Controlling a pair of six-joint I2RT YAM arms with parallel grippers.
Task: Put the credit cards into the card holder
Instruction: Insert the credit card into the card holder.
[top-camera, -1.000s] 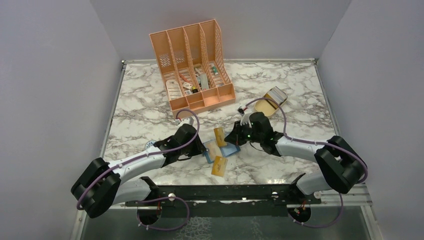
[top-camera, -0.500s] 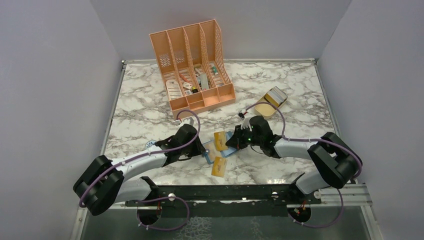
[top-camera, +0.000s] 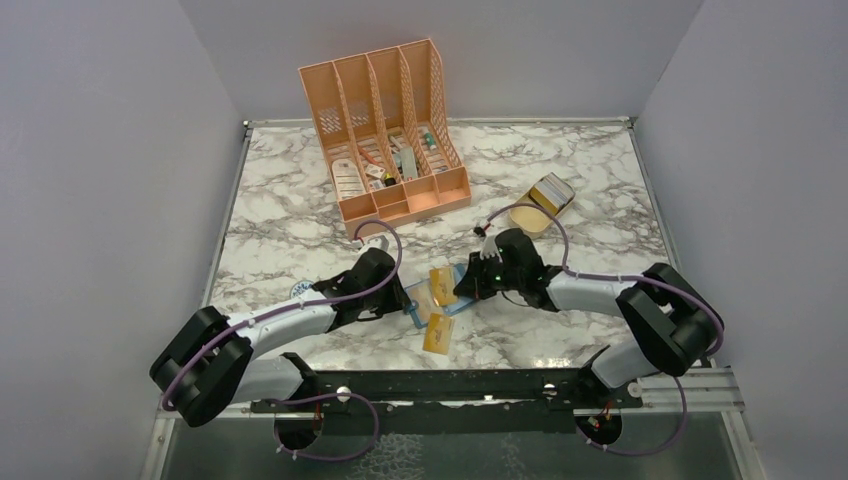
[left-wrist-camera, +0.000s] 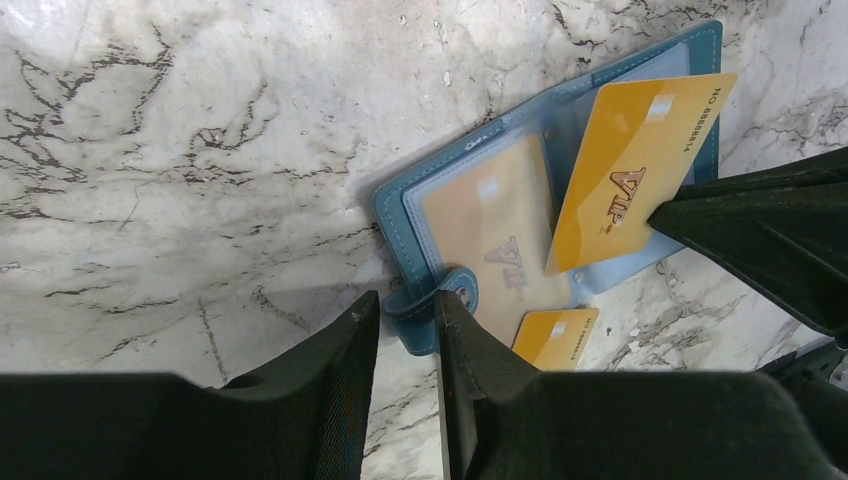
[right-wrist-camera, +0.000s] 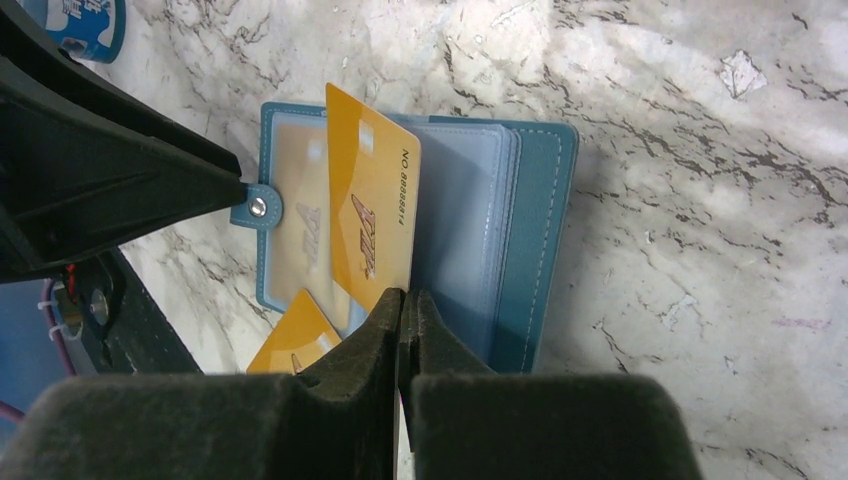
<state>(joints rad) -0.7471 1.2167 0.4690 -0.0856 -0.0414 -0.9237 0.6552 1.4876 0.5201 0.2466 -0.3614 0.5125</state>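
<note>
The teal card holder (left-wrist-camera: 396, 206) lies open on the marble, seen also from above (top-camera: 462, 301) and in the right wrist view (right-wrist-camera: 545, 220). One yellow credit card (left-wrist-camera: 495, 228) sits inside its clear sleeve. My left gripper (left-wrist-camera: 405, 300) is shut on the holder's snap tab (left-wrist-camera: 455, 290), pinning that side. My right gripper (right-wrist-camera: 402, 295) is shut on a second yellow credit card (right-wrist-camera: 375, 215), tilted with its far edge over the holder's open sleeves. A third credit card (top-camera: 437, 333) lies loose on the table beside the holder's near edge.
A peach desk organizer (top-camera: 390, 130) stands at the back centre. A tan oval tray (top-camera: 535, 212) sits behind the right arm. A round blue-white disc (top-camera: 300, 290) lies by the left arm. The two grippers sit close together over the holder.
My right gripper has lowered its card a little, over the open holder. The left gripper has held still on the tab.
</note>
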